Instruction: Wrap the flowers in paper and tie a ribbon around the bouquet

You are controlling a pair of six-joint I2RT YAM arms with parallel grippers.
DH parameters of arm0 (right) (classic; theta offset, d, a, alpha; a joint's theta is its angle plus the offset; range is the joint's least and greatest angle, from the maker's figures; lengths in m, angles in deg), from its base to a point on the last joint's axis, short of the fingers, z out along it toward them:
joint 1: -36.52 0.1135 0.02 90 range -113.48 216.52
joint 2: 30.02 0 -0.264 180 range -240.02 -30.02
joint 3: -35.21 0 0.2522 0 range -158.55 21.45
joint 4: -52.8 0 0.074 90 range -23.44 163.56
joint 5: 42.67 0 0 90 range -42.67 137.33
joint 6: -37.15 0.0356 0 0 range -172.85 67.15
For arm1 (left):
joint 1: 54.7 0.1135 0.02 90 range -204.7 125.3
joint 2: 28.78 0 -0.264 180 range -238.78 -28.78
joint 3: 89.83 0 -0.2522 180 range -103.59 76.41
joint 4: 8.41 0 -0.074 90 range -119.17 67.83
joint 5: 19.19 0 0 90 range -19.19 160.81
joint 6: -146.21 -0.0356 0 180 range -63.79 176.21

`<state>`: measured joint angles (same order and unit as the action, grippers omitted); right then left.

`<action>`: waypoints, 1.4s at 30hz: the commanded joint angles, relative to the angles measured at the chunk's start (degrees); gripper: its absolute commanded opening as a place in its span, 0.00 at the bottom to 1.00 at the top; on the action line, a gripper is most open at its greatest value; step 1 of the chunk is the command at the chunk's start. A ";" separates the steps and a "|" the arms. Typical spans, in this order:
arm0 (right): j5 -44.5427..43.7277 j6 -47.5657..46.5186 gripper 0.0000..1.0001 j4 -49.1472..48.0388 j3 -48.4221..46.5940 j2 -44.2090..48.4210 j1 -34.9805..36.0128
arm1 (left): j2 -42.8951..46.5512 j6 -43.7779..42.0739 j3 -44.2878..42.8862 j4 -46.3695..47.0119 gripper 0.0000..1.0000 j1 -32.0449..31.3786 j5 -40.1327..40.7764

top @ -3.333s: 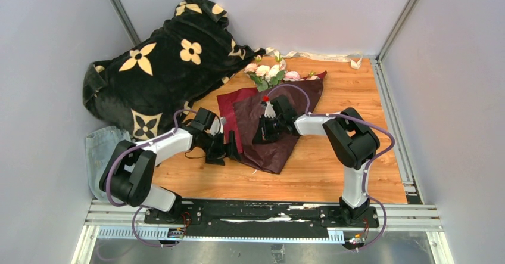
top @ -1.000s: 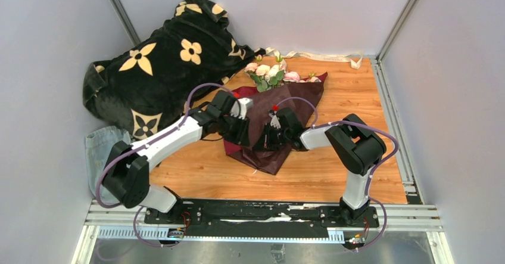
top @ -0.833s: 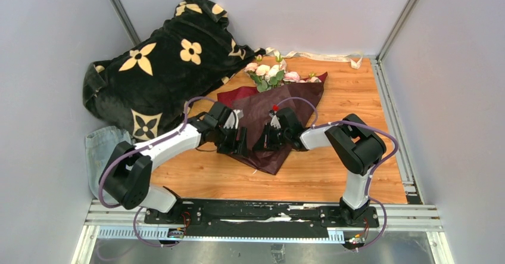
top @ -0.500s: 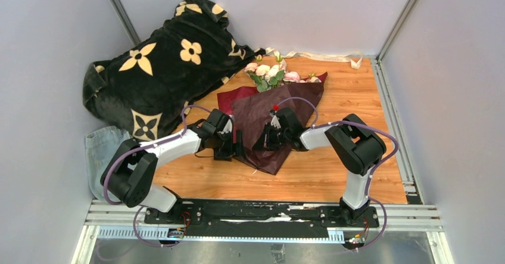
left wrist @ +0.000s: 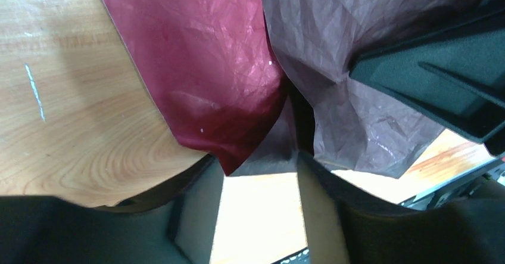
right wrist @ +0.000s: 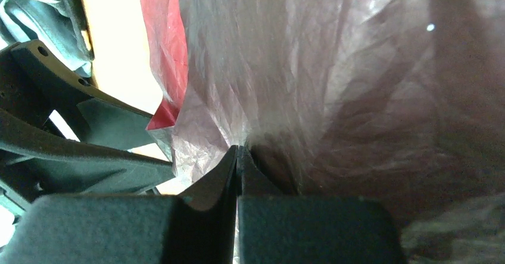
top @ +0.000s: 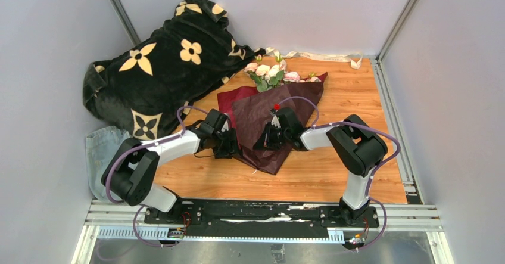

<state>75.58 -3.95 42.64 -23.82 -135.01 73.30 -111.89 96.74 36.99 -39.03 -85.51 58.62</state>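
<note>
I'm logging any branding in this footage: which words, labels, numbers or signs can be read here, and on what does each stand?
None can be read in any view.
The black plush blanket bears only cream flower prints, no letters.
The dark maroon crinkly paper sheet, the cream-beige flat ribbon and the wooden tabletop show no print.

The paper (top: pixel 253 106) hides the flowers' (top: pixel 271 72) stems; at eight o'clock the left arm (top: pixel 172 148) overlaps the denim cloth (top: pixel 96 148).
</note>
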 commanded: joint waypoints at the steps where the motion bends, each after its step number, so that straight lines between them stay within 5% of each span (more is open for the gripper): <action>1: -2.91 -1.53 0.00 3.62 -0.51 0.33 0.49 | -4.24 -0.92 1.10 1.67 0.52 0.46 5.70; 3: -2.70 -1.53 0.00 3.62 -0.67 0.39 0.48 | -5.73 -0.84 0.49 1.62 0.42 1.10 5.06; 9: -2.50 -2.32 0.00 4.60 -1.34 0.58 0.75 | -6.20 0.19 1.00 4.53 0.34 1.45 3.88; 14: -2.24 -2.67 0.00 5.02 -1.50 0.32 0.69 | -5.42 -0.83 -0.67 3.17 0.00 1.45 0.69; 21: -2.01 -2.30 0.00 3.69 -0.73 -0.93 0.65 | -0.33 -10.41 -9.62 -1.76 0.00 0.13 0.23; 31: 0.89 0.73 0.00 -3.12 0.19 -2.01 0.04 | -1.74 -33.86 -19.57 -3.81 0.00 -15.37 3.99; 42: 4.15 2.25 0.00 -5.15 0.46 4.48 -6.07 | -5.36 -54.67 -15.65 -0.61 0.00 -24.25 2.35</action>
<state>78.40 -1.78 37.86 -23.58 -133.89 70.59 -116.17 51.26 19.68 -40.85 -106.88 62.05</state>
